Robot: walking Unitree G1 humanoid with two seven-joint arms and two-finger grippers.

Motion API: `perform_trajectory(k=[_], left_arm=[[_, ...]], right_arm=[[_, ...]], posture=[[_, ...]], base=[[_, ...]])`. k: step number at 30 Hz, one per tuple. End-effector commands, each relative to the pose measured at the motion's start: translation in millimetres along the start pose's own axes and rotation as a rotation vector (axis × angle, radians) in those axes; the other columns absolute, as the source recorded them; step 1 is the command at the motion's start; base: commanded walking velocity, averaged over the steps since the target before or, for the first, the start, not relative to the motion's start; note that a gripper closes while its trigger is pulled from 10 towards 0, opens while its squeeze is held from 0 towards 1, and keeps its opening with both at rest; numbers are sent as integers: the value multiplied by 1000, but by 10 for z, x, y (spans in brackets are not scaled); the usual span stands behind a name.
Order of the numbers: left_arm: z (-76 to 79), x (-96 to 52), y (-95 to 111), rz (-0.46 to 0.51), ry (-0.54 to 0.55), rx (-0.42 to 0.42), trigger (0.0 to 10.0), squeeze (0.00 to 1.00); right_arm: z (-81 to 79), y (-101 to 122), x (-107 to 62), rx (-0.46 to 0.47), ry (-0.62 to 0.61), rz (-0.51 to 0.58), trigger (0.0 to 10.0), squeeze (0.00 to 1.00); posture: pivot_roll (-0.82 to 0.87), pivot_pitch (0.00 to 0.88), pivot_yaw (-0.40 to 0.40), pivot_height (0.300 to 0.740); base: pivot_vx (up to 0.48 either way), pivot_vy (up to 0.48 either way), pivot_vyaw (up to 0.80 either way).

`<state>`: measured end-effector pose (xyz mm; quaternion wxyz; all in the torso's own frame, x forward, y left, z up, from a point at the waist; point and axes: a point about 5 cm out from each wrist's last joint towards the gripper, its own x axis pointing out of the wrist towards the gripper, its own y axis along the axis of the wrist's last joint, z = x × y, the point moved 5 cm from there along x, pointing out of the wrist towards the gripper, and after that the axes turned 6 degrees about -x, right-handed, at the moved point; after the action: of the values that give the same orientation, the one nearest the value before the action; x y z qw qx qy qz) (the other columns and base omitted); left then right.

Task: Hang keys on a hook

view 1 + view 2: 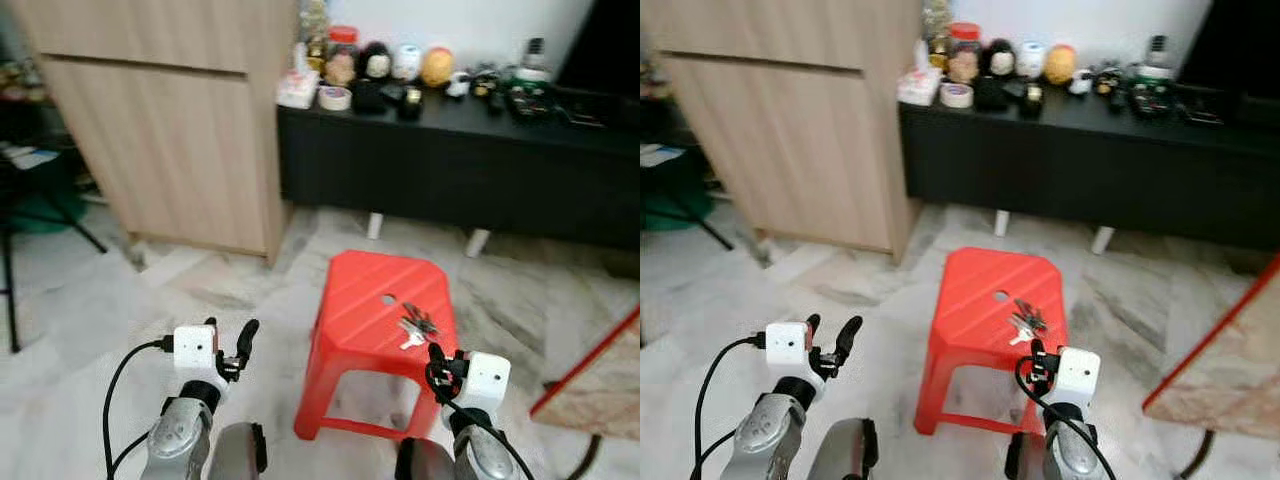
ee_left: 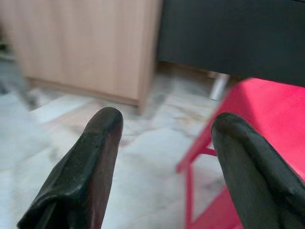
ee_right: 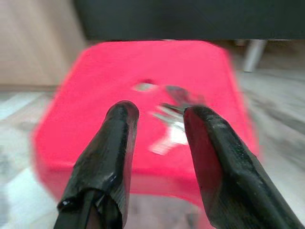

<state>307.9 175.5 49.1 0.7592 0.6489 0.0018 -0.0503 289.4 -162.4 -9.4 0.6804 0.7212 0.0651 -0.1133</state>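
**A:** Marble-patterned floor tiles (image 1: 120,300), pale with grey veins, run across the room. What stands on them?

**B:** 1 red plastic stool (image 1: 355,310) with a ribbed top and a small hole near its middle. Behind it a long black cabinet (image 1: 450,160) rests on short pale legs, and a light wooden cupboard (image 1: 170,120) stands to its left.

**A:** And the keys?

**B:** The keys (image 1: 416,326) lie flat on the stool's top, just nearer the robot than the hole. They are a small bunch of silvery and dark metal pieces, with 1 pale key pointing toward the robot. The pictures are too blurred to count them.

**A:** Where are the grippers?

**B:** The right gripper (image 3: 159,114) hovers near the stool's near edge, pointing at the keys. Its 2 black fingers are parted a little and grip nothing. The left gripper (image 2: 164,121) is raised over the floor to the left of the stool, its fingers spread wide and empty.

**A:** Anything on the cabinet?

**B:** A row of small things: a roll of tape (image 1: 334,97), a few round figurines (image 1: 408,62), a jar with a red lid (image 1: 343,40) and dark clutter further right. A reddish-edged board (image 1: 595,385) leans in at the right, and dark stand legs (image 1: 15,240) show at the far left.
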Motion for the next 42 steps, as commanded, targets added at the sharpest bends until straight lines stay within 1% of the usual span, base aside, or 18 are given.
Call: perform_trajectory(k=[1,10,22,26,29,30,31,33,34,35,38,40,41,42], left_arm=[[-24,-11,17,8,8,2,10000,0],[-12,-4,25,11,4,1,10000,0],[16,-3,18,10,-10,-2,10000,0],[19,-2,15,8,-13,-3,10000,0],[25,-2,9,5,-14,-4,10000,0],[25,-2,9,5,-14,-4,10000,0],[29,-2,5,4,-15,-4,10000,0],[34,-2,3,3,-16,-5,10000,0],[40,-2,-1,1,-18,-5,10000,0],[48,1,-4,0,-20,-6,10000,0],[54,5,-7,-1,-22,-7,10000,0],[63,8,-14,-4,-26,-4,10000,0],[63,8,-14,-4,-26,-4,10000,0],[68,9,-16,-5,-28,-4,10000,0]], right_arm=[[-18,28,16,33,-3,11,10000,0],[-6,36,15,34,-6,18,10000,0],[33,15,13,49,-31,9,10000,0],[105,-16,22,73,-80,-9,10000,0],[226,-91,34,114,-152,-58,10000,0],[226,-91,34,114,-152,-58,10000,0],[265,-113,41,131,-176,-73,10000,0],[291,-124,55,139,-190,-84,10000,0],[310,-136,78,123,-198,-102,10000,227],[322,-131,118,130,-202,-114,10000,1000],[330,-124,159,139,-204,-125,10000,1000],[329,-139,231,194,-205,-158,10000,1000],[329,-139,231,194,-205,-158,10000,1000],[326,-142,268,209,-203,-175,10000,1000]], posture=[[37,27,-69,589],[37,28,-68,589],[35,30,-67,589],[35,30,-67,589],[35,31,-65,589],[35,31,-65,589],[35,31,-65,589],[34,33,-62,589],[31,32,-60,589],[31,32,-60,589],[31,32,-60,589],[30,26,-56,589],[30,26,-56,589],[30,26,-56,589]], base=[[244,0,0],[244,0,0],[0,0,0],[0,0,0],[0,0,0],[0,0,0],[0,0,0],[0,0,0],[0,0,0],[0,0,0],[0,0,0],[0,0,0],[0,0,0],[0,0,0]])
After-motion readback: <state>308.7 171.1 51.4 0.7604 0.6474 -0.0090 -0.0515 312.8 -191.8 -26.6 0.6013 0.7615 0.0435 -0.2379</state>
